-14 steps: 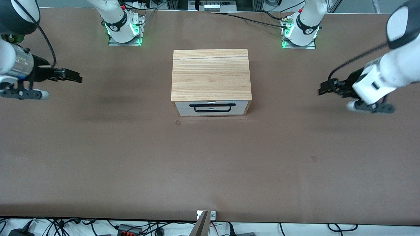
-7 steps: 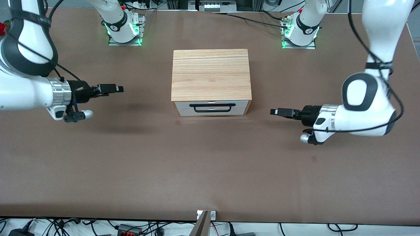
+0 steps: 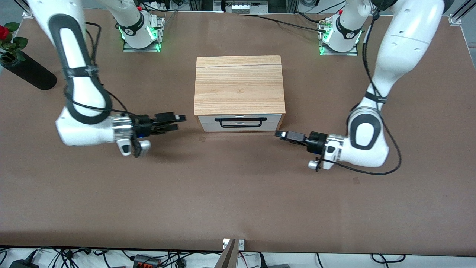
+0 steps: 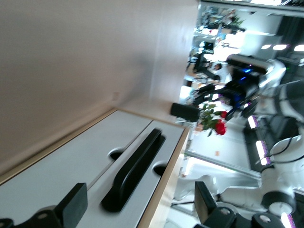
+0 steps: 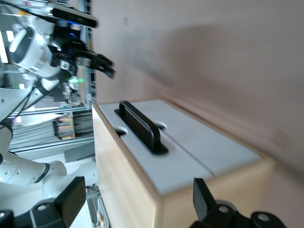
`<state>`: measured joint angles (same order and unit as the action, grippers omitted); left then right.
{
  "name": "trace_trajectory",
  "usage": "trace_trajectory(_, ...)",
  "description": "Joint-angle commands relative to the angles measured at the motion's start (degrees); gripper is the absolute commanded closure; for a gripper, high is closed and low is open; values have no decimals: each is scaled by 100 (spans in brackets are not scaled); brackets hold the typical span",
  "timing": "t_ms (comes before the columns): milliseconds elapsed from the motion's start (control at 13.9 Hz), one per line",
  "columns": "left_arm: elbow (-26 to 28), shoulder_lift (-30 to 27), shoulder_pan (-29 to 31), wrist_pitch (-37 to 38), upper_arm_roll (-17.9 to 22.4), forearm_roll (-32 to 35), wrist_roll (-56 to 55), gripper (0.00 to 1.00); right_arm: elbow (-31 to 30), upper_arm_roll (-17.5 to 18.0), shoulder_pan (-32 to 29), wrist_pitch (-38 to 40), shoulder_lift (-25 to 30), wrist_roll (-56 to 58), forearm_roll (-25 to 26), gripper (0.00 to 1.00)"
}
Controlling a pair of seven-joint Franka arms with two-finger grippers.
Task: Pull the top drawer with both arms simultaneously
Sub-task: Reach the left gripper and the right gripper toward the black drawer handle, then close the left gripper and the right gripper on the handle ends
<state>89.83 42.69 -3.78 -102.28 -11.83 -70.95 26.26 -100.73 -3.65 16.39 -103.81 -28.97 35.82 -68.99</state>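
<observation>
From the front view, you see the top drawer (image 3: 240,119) closed in its cabinet (image 3: 239,83) mid-table (image 3: 238,193), left pincer (image 3: 282,134) and right pincer (image 3: 177,120) low at either end of its front; the left's spread is unclear here. Your left wrist view shows what that hides: fingers (image 4: 73,206) released, handle (image 4: 135,168) still ahead of them. Your right wrist view also shows a released pincer. Uneven pulls could skew the drawer or drag the cabinet.
</observation>
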Motion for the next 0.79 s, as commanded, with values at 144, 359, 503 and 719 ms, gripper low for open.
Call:
trace_trajectory(144,-106,371,-483,-196,23,-805,160,0,-562,-31,672,-552,-512,1846,-2326,0)
trace_trajectory(359,24,574,-457,-170,14,-806,756,1,-588,-31,857,-552,-759,2376,-2944,2)
trace_trajectory(503,122,557,-387,-126,23,-797,811,9,-588,-31,875,-544,-768,2395,-2980,27)
trace_trajectory(719,236,513,-352,-56,14,-788,828,20,-685,-31,866,-473,-742,2403,-2971,48)
